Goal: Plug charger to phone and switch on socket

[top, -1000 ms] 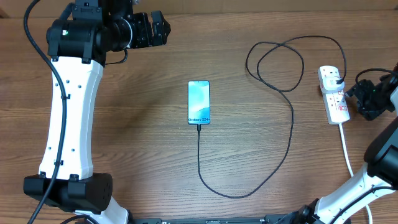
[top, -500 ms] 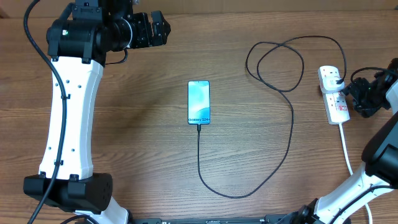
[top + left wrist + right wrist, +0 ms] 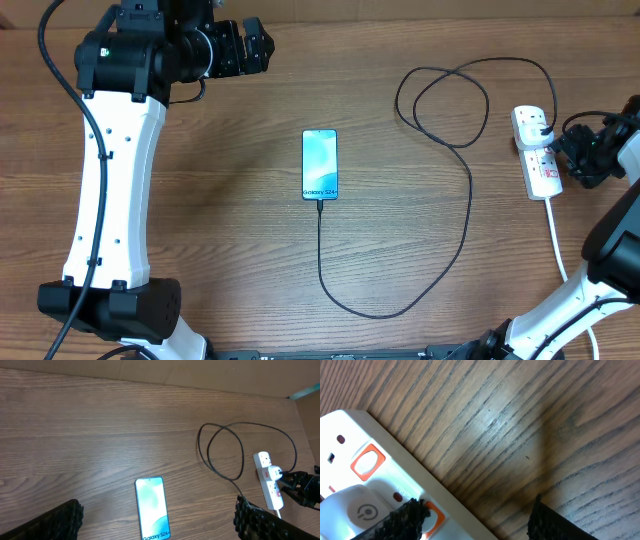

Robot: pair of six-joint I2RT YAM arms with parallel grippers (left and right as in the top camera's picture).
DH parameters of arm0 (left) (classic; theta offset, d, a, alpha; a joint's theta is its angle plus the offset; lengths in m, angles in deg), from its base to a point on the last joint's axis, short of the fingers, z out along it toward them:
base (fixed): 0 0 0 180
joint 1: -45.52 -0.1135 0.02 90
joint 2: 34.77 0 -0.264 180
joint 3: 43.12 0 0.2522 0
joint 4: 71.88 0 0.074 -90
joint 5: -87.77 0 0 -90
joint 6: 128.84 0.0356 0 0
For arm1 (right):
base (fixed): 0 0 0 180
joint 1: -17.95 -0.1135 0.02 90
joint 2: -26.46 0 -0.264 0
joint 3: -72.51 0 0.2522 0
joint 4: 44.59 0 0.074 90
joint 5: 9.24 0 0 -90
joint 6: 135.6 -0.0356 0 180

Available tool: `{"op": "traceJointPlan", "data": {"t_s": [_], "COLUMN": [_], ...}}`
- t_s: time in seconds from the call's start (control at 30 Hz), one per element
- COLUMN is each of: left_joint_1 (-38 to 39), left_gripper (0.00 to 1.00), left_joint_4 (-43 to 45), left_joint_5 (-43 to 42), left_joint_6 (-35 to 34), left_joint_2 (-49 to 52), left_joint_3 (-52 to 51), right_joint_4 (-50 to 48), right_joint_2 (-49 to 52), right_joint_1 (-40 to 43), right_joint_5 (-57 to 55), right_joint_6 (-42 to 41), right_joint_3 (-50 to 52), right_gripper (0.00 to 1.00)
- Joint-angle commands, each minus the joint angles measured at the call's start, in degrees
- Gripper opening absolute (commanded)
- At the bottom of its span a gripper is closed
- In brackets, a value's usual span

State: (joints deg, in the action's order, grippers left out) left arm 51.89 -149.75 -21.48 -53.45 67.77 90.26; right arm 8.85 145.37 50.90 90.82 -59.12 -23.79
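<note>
Since your right end effector [image 3: 566,150] has edged inward, fingers spread, the white elongated power strip [image 3: 537,168] puts its orange switch [image 3: 436,515] just beside one fingertip; the slim teal-screened phone [image 3: 320,165], thin black cable [image 3: 468,210] seemingly attached, lies well apart.

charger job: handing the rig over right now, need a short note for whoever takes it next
Left gripper: open, empty, off to the left of the phone and far from it.
Right gripper: open, empty, at the side of the power strip, one finger beside an orange switch.
Phone: flat on the table, screen up. The cable runs from its bottom edge in a long loop to a plug in the power strip.
Done: cable looks plugged in at both ends.
Left: press the switch by the plug; whether it is on cannot be told.
</note>
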Motion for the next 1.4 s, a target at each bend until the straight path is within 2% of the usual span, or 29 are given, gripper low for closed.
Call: {"op": "traceJointPlan", "data": {"t_s": [0.0,0.33,0.9,1.1,1.37], "left_joint_1": [0.0,0.0,0.0,0.0,0.0], "left_gripper": [1.0,1.0,1.0,1.0,0.99], "left_joint_4": [0.0,0.0,0.0,0.0,0.0], "left_joint_5": [0.4,0.4,0.4,0.4,0.4], "left_joint_6": [0.5,0.5,0.5,0.5,0.5], "left_joint_2": [0.5,0.5,0.5,0.5,0.5], "left_joint_3": [0.1,0.1,0.1,0.1,0.1], "right_joint_4": [0.5,2.3,6.7,4.8,4.6], "right_joint_2": [0.7,0.7,0.7,0.7,0.5], "right_joint_1": [-0.6,-1.1,-7.2,-6.8,-3.7], "right_joint_5": [1.2,4.6,4.5,0.4,0.2], "right_joint_6": [0.1,0.1,-0.1,-2.8,-3.0], "right_joint_3": [1.6,1.6,1.6,1.6,-1.2], "right_gripper": [0.69,0.69,0.69,0.75,0.75]}}
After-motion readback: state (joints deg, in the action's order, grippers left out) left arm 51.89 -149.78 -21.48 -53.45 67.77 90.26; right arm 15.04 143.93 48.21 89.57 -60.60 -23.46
